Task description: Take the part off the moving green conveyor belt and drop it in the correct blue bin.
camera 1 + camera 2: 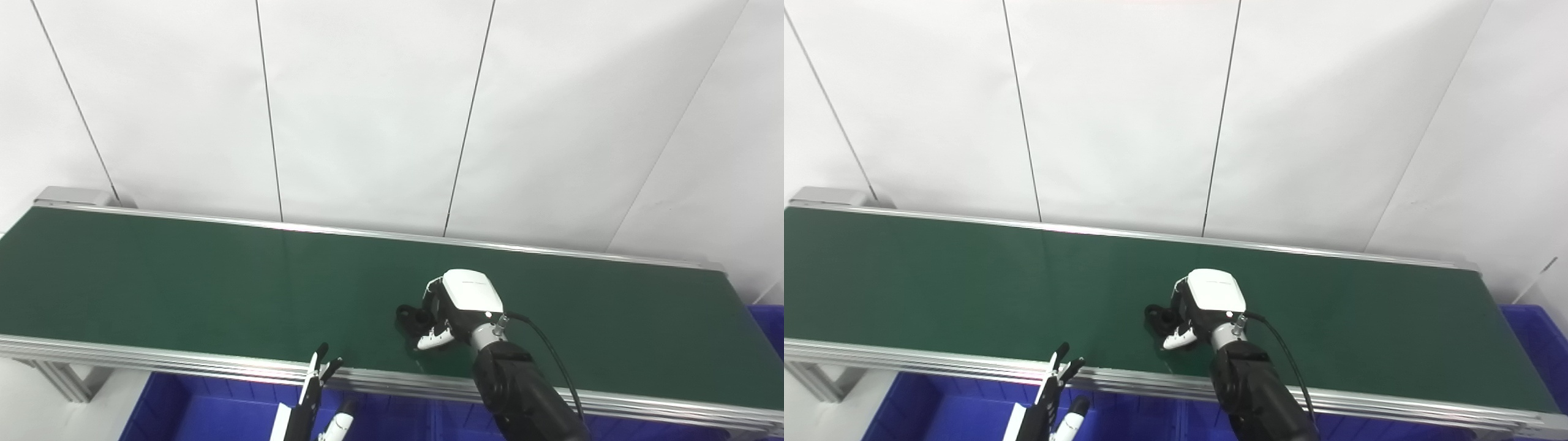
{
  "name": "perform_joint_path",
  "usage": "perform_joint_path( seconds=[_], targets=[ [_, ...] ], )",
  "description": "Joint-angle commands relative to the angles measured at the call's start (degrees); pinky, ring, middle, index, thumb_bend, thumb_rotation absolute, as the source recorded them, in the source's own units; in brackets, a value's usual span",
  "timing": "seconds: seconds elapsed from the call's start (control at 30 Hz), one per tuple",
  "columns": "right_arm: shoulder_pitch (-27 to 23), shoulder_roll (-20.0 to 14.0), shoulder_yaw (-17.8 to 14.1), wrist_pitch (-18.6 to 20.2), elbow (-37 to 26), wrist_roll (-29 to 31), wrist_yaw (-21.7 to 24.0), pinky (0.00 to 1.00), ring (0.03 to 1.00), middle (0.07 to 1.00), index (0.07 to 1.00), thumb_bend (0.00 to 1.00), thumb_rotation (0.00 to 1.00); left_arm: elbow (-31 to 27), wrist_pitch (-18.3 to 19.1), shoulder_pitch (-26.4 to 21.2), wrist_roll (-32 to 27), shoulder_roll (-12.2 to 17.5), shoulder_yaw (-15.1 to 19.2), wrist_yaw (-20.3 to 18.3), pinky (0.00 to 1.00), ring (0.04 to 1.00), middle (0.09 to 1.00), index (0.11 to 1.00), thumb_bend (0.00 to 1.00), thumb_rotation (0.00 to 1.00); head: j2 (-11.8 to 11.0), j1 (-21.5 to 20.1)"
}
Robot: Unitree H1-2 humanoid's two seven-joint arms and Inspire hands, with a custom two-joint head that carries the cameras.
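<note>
Both hands suit a belt pick: the right hand [456, 309] curls onto the black part [409, 316] on the green conveyor belt [184, 288], grip unconfirmed, while the left hand [315, 383] waits spread and empty over the blue bin [184, 410]

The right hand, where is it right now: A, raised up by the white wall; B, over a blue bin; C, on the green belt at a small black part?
C: the right hand is down on the green belt, fingers at the black part.
</note>
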Motion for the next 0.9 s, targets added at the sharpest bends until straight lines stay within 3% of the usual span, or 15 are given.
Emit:
perform_joint_path(
  seconds=[0.0, 0.3, 0.63, 0.73, 0.87],
  targets=[
    [1.2, -1.0, 0.4, 1.0, 1.9, -0.3, -1.1, 0.21, 0.271, 0.35, 0.483, 0.5, 0.15, -1.3, -0.7, 5.7, -0.9, -3.7, -3.4, -0.8, 0.97, 0.918, 0.892, 1.0, 0.51, 0.86, 0.0, 0.0],
    [1.8, -0.2, 0.8, 0.8, 1.7, 0.9, -5.3, 0.15, 0.201, 0.271, 0.476, 0.5, 0.16, -2.0, -0.2, 6.1, -1.6, -3.5, -3.6, -1.1, 0.95, 0.897, 0.868, 1.0, 0.48, 0.85, 0.4, -0.5],
    [2.7, -0.5, 1.2, 0.3, 0.5, 2.3, -6.9, 0.17, 0.227, 0.302, 0.481, 0.5, 0.16, -2.1, -0.1, 6.1, -2.1, -3.5, -3.8, -0.9, 0.97, 0.9, 0.861, 1.0, 0.5, 0.86, 0.7, -1.6],
    [3.1, -0.2, 0.3, 0.3, -0.7, 3.6, -7.3, 0.17, 0.229, 0.297, 0.478, 0.5, 0.16, -2.0, 0.0, 5.9, -2.2, -3.5, -3.9, -0.9, 0.97, 0.902, 0.862, 1.0, 0.5, 0.86, 0.6, -1.8],
    [5.2, -1.2, 0.1, -0.2, -9.0, 4.0, -5.6, 0.17, 0.219, 0.287, 0.482, 0.5, 0.16, -2.0, 0.3, 5.7, -2.5, -3.5, -3.9, -1.0, 0.98, 0.905, 0.862, 1.0, 0.49, 0.88, 0.7, -2.7]
  ],
)
